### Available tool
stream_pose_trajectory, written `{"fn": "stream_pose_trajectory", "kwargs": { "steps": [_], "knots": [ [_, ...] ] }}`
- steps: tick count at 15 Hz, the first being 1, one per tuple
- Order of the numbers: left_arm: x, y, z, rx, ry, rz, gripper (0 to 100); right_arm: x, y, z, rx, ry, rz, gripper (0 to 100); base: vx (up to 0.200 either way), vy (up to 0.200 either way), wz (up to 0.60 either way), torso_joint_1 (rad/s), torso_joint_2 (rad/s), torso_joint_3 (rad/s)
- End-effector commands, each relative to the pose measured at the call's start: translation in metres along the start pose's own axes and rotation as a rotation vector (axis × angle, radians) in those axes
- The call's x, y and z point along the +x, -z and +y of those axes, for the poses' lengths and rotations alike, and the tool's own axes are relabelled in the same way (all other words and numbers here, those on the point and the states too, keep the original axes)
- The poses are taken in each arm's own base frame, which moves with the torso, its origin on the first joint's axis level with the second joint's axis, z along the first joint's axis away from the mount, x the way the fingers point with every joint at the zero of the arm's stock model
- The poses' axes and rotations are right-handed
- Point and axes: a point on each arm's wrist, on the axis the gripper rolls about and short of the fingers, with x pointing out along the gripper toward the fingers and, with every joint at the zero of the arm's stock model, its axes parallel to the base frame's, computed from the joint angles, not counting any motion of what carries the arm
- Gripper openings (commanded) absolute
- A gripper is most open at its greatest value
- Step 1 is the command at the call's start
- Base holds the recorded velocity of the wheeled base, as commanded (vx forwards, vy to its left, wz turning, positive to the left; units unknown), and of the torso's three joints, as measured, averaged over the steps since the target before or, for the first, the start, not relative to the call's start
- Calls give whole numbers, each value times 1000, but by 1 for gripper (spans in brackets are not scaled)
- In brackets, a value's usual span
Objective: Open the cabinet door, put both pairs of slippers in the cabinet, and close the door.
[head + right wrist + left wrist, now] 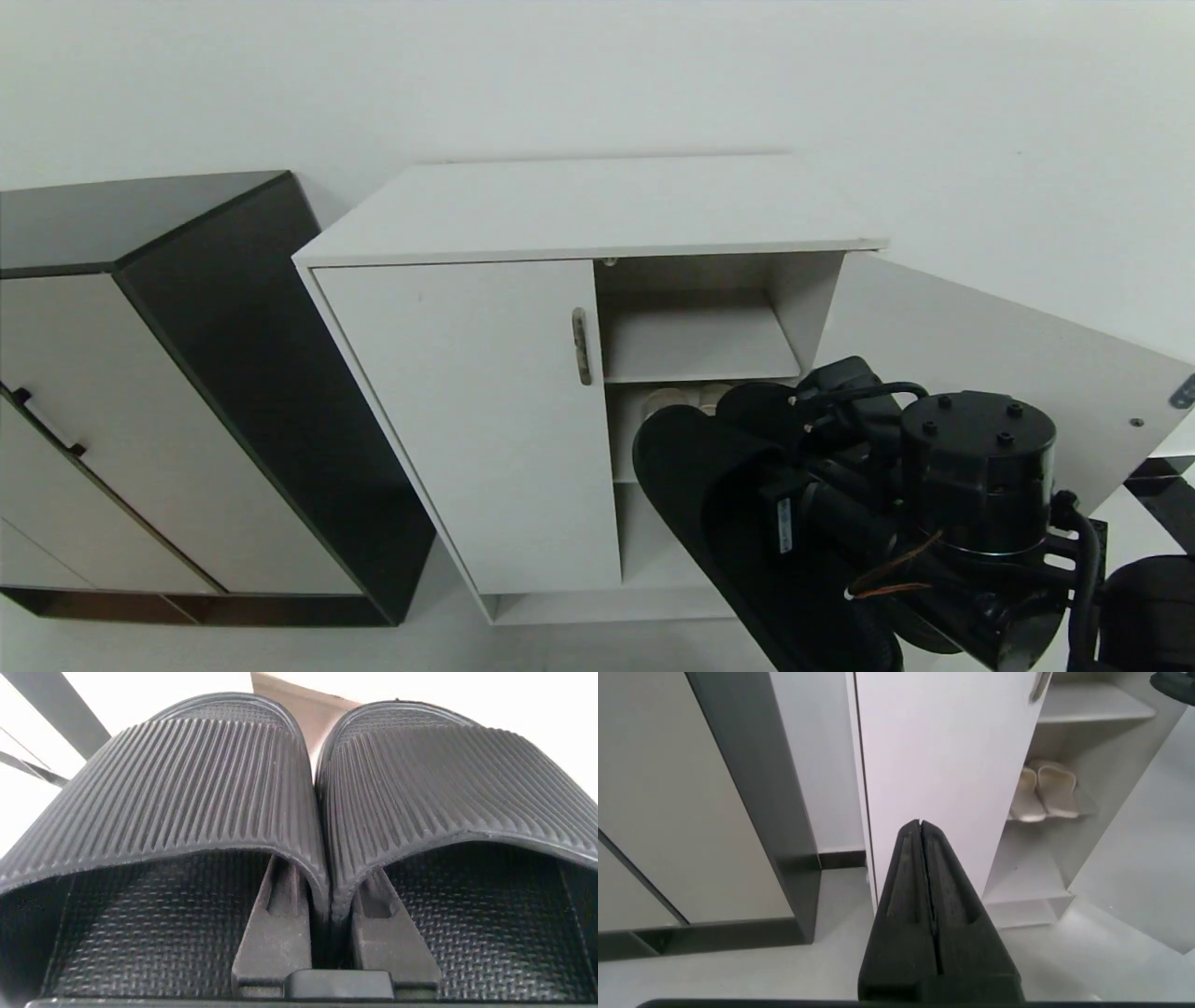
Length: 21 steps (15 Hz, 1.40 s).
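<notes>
The white cabinet point(597, 210) stands with its right door point(980, 364) swung wide open and its left door point(467, 420) closed. A beige pair of slippers point(686, 399) point(1046, 791) lies on the middle shelf. My right gripper point(325, 896) is shut on the black pair of slippers point(709, 485) point(308, 793), pinching the two inner strap edges together. It holds them in front of the open compartment, low and to the right. My left gripper point(920, 835) is shut and holds nothing, pointing toward the closed left door from a distance.
A dark cabinet with pale doors point(233, 373) stands close to the left of the white one. The top shelf point(695, 350) and the bottom compartment point(653, 551) hold nothing. A metal handle point(582, 346) sits on the closed door's edge.
</notes>
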Motion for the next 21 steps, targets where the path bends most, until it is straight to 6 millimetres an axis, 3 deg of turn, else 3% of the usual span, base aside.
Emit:
{"fn": "stream_pose_trajectory", "kwargs": {
  "steps": [1,14,19,21],
  "knots": [
    [0,0,0,0,0,0,0,0,1,0,0,0,0,0,0,0,0,-163,486,315],
    [0,0,0,-2,0,0,0,5,11,2,-7,-26,-12,0,0,0,0,-91,451,353],
    [0,0,0,-2,0,0,0,6,12,2,-7,-38,-35,0,0,0,0,-2,82,71],
    [0,0,0,-2,-2,-2,0,16,14,6,-55,-21,-89,0,0,0,0,0,0,0]
  ]
}}
